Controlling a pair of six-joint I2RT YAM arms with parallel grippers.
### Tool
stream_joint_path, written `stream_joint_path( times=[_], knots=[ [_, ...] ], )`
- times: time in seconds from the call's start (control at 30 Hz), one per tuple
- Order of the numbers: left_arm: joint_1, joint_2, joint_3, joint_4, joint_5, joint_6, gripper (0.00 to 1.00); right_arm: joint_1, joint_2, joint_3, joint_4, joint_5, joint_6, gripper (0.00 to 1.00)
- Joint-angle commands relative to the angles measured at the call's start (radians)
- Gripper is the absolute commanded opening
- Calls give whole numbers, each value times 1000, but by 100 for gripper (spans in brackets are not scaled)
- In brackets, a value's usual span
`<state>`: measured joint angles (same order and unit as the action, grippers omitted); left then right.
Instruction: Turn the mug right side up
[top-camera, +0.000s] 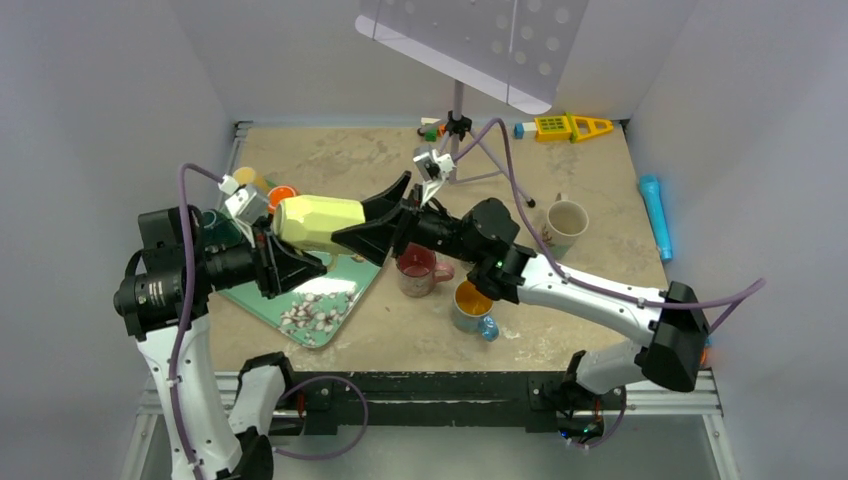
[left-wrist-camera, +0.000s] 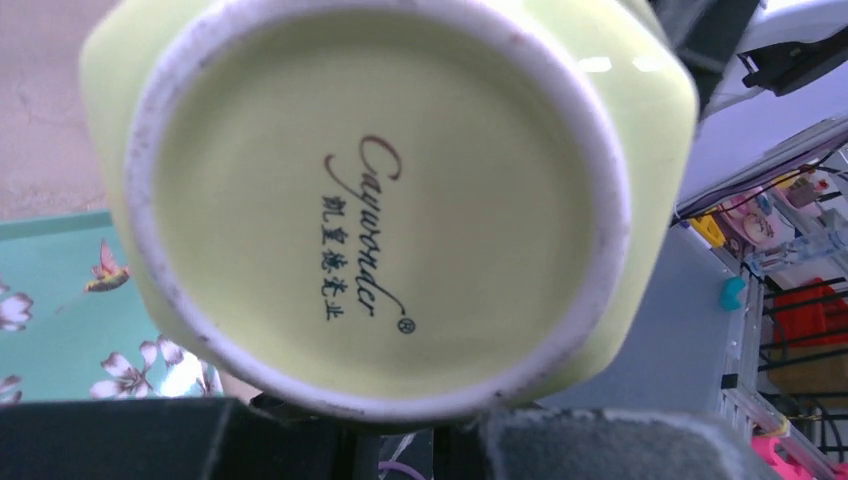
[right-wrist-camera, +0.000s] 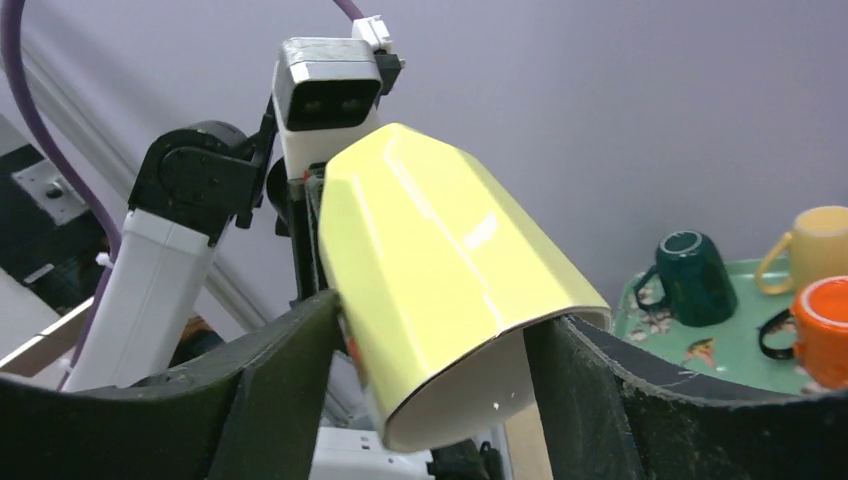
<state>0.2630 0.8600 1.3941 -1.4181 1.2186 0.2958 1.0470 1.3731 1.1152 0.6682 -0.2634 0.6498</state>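
A pale yellow-green mug (top-camera: 315, 222) lies on its side in the air above the tray, between both arms. My left gripper (top-camera: 285, 255) is shut on its handle from below. In the left wrist view the mug's underside (left-wrist-camera: 380, 200) fills the frame above my left gripper (left-wrist-camera: 430, 440). My right gripper (top-camera: 370, 208) is open, its jaws spread wide on either side of the mug's mouth end. In the right wrist view the mug (right-wrist-camera: 440, 260) sits between the fingers of the right gripper (right-wrist-camera: 435, 320), with a thin gap at the left finger. The handle is partly hidden.
A teal floral tray (top-camera: 320, 310) lies below, with a green mug (right-wrist-camera: 690, 275), an orange cup (top-camera: 282, 192) and a yellow cup (top-camera: 250, 178). A red mug (top-camera: 415, 268), a grey mug (top-camera: 470, 305) and a white mug (top-camera: 565, 222) stand upright. A stand (top-camera: 455, 130) is behind.
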Motion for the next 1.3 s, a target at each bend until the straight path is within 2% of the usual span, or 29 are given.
stream_joint_path(
  times=[0.0, 0.07, 0.1, 0.13, 0.2, 0.23, 0.27, 0.37, 0.47, 0.6, 0.7, 0.97, 1.27],
  knots=[
    [-20, -25, 33, 9, 133, -6, 0, -1, 89, 120, 143, -142, 51, 56],
    [-22, -24, 34, 4, 97, 3, 0, -1, 99, 136, 158, -173, 71, 1],
    [-22, -22, 33, -3, 63, 16, 1, -1, 87, 139, 116, -145, 53, 0],
    [-23, -18, 34, -18, 24, 46, 25, -1, 67, 137, 64, -111, 22, 0],
    [-21, -9, 30, -50, -79, 138, 83, -1, 8, 144, -101, -4, -67, 0],
    [-21, -7, 19, -42, -156, 168, 97, 0, -23, 156, -189, 49, -125, 0],
    [-20, -9, -2, -14, -240, 177, 100, 1, -52, 172, -286, 96, -184, 0],
    [-18, -21, -82, 58, -447, 230, 100, 3, -100, 257, -605, 213, -341, 0],
    [-18, -20, -130, 87, -566, 265, 100, 23, -84, 371, -924, 286, -446, 0],
    [-15, 7, -167, 163, -692, 230, 100, 102, 1, 517, -1317, 300, -552, 0],
    [-15, 45, -180, 206, -735, 207, 100, 164, 53, 575, -1506, 363, -562, 0],
    [-15, 96, -210, 253, -784, 184, 100, 251, 226, 569, -1752, 343, -592, 0],
    [-15, 104, -267, 297, -854, 196, 100, 254, 390, 528, -1731, 349, -628, 0]
  ],
)
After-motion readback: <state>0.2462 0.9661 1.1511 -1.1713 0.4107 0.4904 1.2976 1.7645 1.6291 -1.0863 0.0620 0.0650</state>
